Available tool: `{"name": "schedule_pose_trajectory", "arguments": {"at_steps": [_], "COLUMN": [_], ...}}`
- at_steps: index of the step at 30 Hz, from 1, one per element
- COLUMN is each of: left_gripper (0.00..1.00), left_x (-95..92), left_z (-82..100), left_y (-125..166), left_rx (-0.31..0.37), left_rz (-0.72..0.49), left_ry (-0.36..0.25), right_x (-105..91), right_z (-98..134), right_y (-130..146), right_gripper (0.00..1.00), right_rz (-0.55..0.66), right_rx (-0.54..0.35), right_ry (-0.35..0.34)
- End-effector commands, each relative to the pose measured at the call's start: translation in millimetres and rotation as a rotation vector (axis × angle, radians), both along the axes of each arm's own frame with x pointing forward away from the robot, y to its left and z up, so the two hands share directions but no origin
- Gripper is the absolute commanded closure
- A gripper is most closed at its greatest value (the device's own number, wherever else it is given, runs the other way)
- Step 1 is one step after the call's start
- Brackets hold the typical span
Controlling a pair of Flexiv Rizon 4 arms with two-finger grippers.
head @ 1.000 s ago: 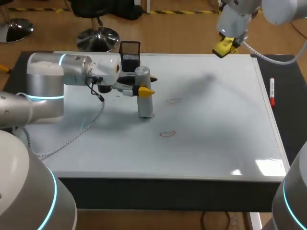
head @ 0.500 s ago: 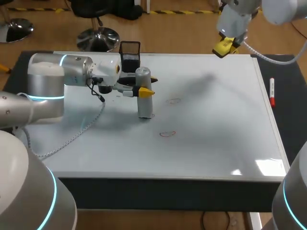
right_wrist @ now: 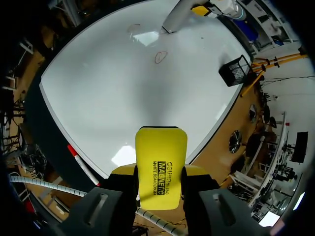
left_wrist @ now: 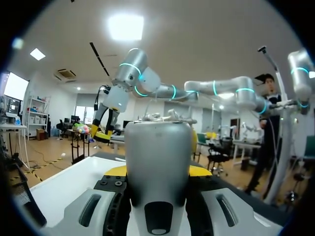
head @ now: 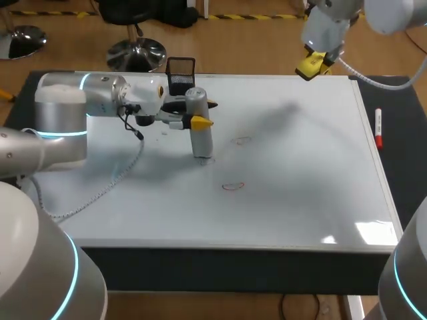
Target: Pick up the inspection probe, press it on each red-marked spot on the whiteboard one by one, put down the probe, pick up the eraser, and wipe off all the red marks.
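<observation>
Risk first. Judged liable to skid or topple if pressed at a lean: found the smooth grey metal probe (head: 199, 133), a round-topped cylinder, standing upright just in front of the black wire-mesh basket (head: 180, 75), foot at the glossy white whiteboard (head: 300, 167). Cannot tell contact, nor confirm any mark beneath the foot. Noted a slick board, a hard rounded body and a side-on grip only.

Found the left gripper (head: 202, 113) clenched on the probe's upper body, one yellow tip on either side. Could smear ink if dragged rather than lifted between spots. Could clip the basket on any swing back.

Counted two thin red loops (head: 241, 141) (head: 233, 186), unwiped, to the right of the basket and further forward.

Found the right gripper (head: 313, 63) raised well to the right of the basket, above the board's far edge, grasping the flat yellow rectangular eraser (right_wrist: 161, 167) with rounded corners. Could rub out marks prematurely if lowered early.

Noted a slim red-and-white marker pen (head: 378, 127) far right of the basket, on the dark border.
</observation>
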State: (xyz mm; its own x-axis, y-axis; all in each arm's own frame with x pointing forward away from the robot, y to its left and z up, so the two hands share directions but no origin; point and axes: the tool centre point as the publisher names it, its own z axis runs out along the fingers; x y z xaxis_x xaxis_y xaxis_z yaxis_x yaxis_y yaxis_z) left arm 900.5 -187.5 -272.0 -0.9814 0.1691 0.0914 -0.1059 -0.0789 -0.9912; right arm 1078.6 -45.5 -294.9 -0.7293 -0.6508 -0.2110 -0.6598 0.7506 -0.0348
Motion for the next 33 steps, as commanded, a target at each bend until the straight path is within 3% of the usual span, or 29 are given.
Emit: {"name": "schedule_pose_trajectory", "arguments": {"at_steps": [1,16,27,33], "left_gripper": [1.00,1.00,1.00,1.00], "left_x": [4.8,76.1,125.6,147.2], "left_z": [11.0,48.6,55.8,48.2], "left_y": [14,95,144,166], "left_rx": [-0.011,0.082,0.093,0.105], "left_rz": [0.007,0.150,0.254,0.293], "left_ry": [-0.002,-0.139,-0.149,-0.132], "right_x": [0.8,0.8,0.8,0.8], "right_z": [1,1,1,1], "right_y": [-1,-1,-1,-1], "right_gripper": [1.00,1.00,1.00,1.00], "right_rz": [0.001,0.001,0.001,0.001], "right_rx": [-0.005,-0.005,-0.005,-0.005], "right_ry": [0.002,0.002,0.002,0.002]}}
